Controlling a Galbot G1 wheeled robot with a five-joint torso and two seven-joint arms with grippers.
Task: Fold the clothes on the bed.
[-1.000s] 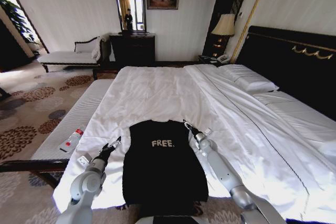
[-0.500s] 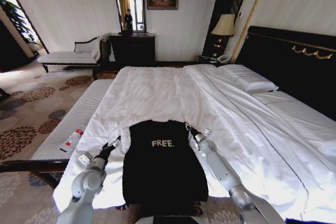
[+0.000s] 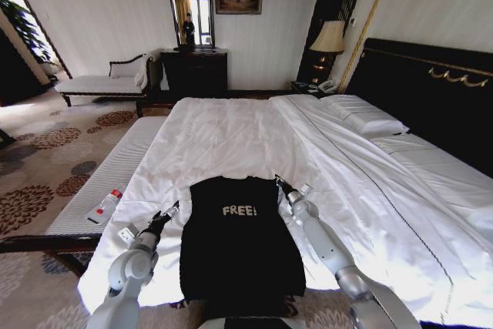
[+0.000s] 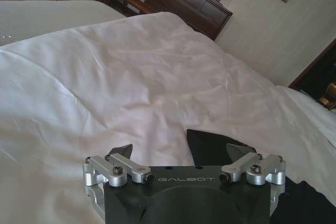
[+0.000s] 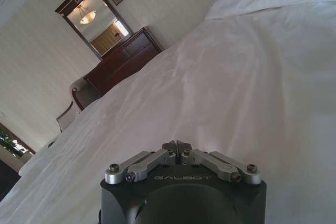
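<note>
Shirt (image 3: 240, 236) flat on bed (image 3: 231, 132), left gripper (image 4: 185, 157) open, right gripper (image 5: 177, 145) seemingly closed.

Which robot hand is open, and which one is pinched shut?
The left gripper is open, fingers spread beside the T-shirt. The right gripper is pinched shut.

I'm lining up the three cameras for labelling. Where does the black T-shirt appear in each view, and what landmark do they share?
Head view: the black T-shirt lies flat at the near edge of the bed, between the left gripper and the right gripper.
Left wrist view: a dark corner of it lies just beyond the open fingers.
Right wrist view: I cannot make it out.
Shared landmark: the dark wooden dresser.
</note>
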